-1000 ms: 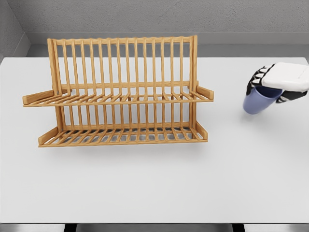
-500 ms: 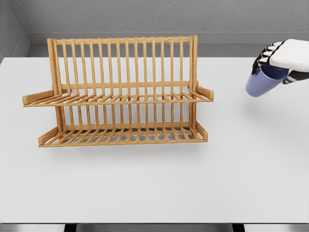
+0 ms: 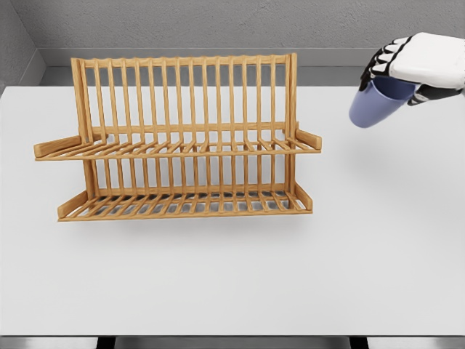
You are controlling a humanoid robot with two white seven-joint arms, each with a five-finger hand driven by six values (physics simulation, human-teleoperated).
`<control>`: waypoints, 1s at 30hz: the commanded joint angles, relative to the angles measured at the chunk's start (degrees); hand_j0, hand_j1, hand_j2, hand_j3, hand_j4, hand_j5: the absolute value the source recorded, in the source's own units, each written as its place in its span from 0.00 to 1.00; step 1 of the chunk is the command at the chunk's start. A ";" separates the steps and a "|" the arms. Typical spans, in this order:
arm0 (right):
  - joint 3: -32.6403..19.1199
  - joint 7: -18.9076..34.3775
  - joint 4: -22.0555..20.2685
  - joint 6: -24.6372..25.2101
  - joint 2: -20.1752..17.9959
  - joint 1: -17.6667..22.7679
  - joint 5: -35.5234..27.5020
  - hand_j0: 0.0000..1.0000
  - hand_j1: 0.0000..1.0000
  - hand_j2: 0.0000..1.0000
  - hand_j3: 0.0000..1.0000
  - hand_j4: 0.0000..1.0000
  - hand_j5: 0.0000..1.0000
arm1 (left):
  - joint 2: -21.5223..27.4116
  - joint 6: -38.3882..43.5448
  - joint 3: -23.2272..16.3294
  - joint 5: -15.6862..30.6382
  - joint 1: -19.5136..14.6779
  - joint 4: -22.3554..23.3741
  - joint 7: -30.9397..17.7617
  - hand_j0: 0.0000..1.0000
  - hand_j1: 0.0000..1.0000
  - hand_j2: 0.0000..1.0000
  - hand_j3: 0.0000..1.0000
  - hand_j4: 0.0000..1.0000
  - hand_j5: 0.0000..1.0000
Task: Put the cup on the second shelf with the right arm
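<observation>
Bright, even, diffuse light comes from above. The wooden rack [image 3: 178, 138] casts a soft, faint shadow on the white bench [image 3: 232, 276] just beneath it. Render sharp, no glare or blur.

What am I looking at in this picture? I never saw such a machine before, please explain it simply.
This is a computer simulation, seen from a camera on a humanoid robot's head. The white shape at the upper right is the robot's right hand, with five dark fingers. It grips a blue cup, tilted, in the air above the white table. On the table stands a wooden dish rack with two slatted shelves, both empty. The cup is to the right of the rack, not touching it. The left arm is not visible.
</observation>
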 commanded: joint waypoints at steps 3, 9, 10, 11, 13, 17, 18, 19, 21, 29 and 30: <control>-0.04 -0.03 -1.84 0.17 0.61 -0.18 -0.34 0.64 0.64 0.64 0.64 0.64 0.64 | 0.00 0.07 0.04 0.03 0.00 0.00 -0.02 1.00 1.00 1.00 1.00 1.00 1.00; -0.04 -0.03 -4.92 0.17 0.69 -0.61 -0.34 0.64 0.64 0.64 0.64 0.64 0.64 | 0.00 -0.02 -0.05 0.03 0.09 0.00 -0.02 1.00 1.00 1.00 1.00 1.00 1.00; -0.04 -0.03 -5.27 0.17 0.69 -0.62 -0.34 0.64 0.64 0.64 0.64 0.64 0.64 | 0.00 -0.02 0.04 0.03 0.00 0.00 -0.02 1.00 1.00 1.00 1.00 1.00 1.00; -0.04 -0.03 -5.36 0.17 0.69 -0.62 -0.34 0.64 0.64 0.64 0.64 0.64 0.64 | 0.00 -0.02 0.04 0.03 0.00 0.00 -0.02 1.00 1.00 1.00 1.00 1.00 1.00; -0.04 -0.03 -6.86 0.17 0.69 -0.97 -0.43 0.64 0.64 0.64 0.64 0.64 0.64 | 0.00 -0.02 0.04 0.03 0.00 0.00 -0.02 1.00 1.00 1.00 1.00 1.00 1.00; 0.05 -0.03 -9.76 0.17 1.48 -1.06 -0.43 0.64 0.64 0.64 0.64 0.64 0.64 | 0.00 -0.02 0.04 0.03 0.00 0.00 -0.02 1.00 1.00 1.00 1.00 1.00 1.00; 0.31 -0.03 -9.84 0.17 2.19 -1.40 -0.43 0.64 0.64 0.64 0.64 0.64 0.64 | 0.00 -0.02 0.04 0.03 0.00 0.00 -0.02 1.00 1.00 1.00 1.00 1.00 1.00; 0.49 -0.03 -10.11 0.17 2.54 -1.49 -0.43 0.64 0.64 0.64 0.64 0.64 0.64 | 0.00 -0.02 0.04 0.03 0.00 0.00 -0.02 1.00 1.00 1.00 1.00 1.00 1.00; 0.66 -0.03 -10.46 0.17 2.71 -1.67 -0.43 0.65 0.65 0.65 0.65 0.65 0.65 | 0.00 -0.02 -0.05 0.03 0.00 0.00 -0.02 1.00 1.00 1.00 1.00 1.00 1.00; 0.75 -0.03 -12.75 0.17 3.77 -2.55 -0.52 0.65 0.65 0.65 0.65 0.65 0.65 | 0.00 -0.02 0.04 0.03 0.00 0.00 -0.02 1.00 1.00 1.00 1.00 1.00 1.00; 0.84 -0.03 -12.75 0.17 4.30 -2.99 -0.52 0.65 0.65 0.65 0.65 0.65 0.65 | 0.00 -0.02 -0.05 0.03 0.00 0.00 -0.02 1.00 1.00 1.00 1.00 1.00 1.00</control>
